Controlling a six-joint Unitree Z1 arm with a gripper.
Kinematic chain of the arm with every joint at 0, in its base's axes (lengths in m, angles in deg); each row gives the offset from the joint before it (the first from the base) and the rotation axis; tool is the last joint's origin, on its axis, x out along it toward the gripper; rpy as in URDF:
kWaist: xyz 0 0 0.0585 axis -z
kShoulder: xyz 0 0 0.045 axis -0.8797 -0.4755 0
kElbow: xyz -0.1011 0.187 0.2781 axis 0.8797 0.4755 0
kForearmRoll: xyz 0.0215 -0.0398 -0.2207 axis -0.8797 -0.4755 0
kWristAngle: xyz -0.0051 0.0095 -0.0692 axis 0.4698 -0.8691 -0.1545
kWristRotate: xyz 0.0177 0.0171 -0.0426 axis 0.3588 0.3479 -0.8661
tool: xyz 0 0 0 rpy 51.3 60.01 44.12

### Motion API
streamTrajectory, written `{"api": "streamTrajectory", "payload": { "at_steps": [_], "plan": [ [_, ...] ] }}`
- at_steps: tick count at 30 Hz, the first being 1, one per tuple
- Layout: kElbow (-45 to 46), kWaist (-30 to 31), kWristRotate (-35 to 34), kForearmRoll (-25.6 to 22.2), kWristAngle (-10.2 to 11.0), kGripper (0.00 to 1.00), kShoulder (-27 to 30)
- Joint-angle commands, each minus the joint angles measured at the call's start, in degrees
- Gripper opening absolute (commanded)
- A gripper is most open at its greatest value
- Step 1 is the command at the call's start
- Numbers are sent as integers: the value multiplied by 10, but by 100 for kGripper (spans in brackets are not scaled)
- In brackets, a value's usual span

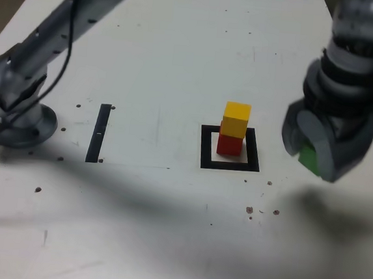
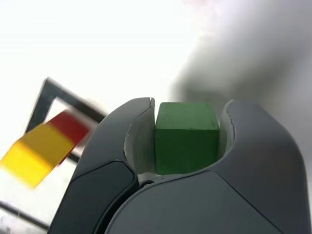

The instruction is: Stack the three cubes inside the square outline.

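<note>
At 3 o'clock from the square outline (image 1: 256, 152) in the exterior view, well apart from it, the end effector (image 1: 314, 155) was clenched on the green cube (image 1: 309, 159). Wrist view agreed: green sat between the two pale-lined fingers (image 2: 141, 141), grasped from both sides, front face and top showing.

Green was up off the desk (image 1: 159, 228); a soft shadow (image 1: 337, 215) lay on the surface at about 4 o'clock from the outline. End effector blurred in the exterior view, only a patch of green visible there.

Other two were stacked: red cube (image 1: 230, 145) at the bottom, in the pale centre of the outline, yellow cube (image 1: 235, 119) on top of it. Black border showed around red at 3, 6 and 9 o'clock; the 12 o'clock stretch was partly hidden by the stack. Wrist view also had the yellow-on-red pair and part of the frame, yellow blurred.

Thin black strip (image 1: 99, 133) lay flat at 9 o'clock from the outline. Arm base (image 1: 27, 125) stood farther out on the same bearing, arm (image 1: 72, 28) rising from it toward 1 o'clock with a dark cable (image 1: 70, 38) alongside. Small dark specks (image 1: 249, 210) dotted the desk, a few at 5 o'clock from the outline.
</note>
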Motion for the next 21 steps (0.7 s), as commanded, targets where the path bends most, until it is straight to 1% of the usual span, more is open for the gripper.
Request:
{"api": "streamTrajectory", "payload": {
  "at_steps": [1,8,13,16,21],
  "plan": [
    [14,-4,-15,-4,5,33,21],
    [98,-21,-101,-21,29,33,103],
    [167,-42,-167,-21,34,33,156],
    [201,-56,-206,-21,30,33,180],
    [229,-77,-254,-19,5,33,192]
  ]
}}
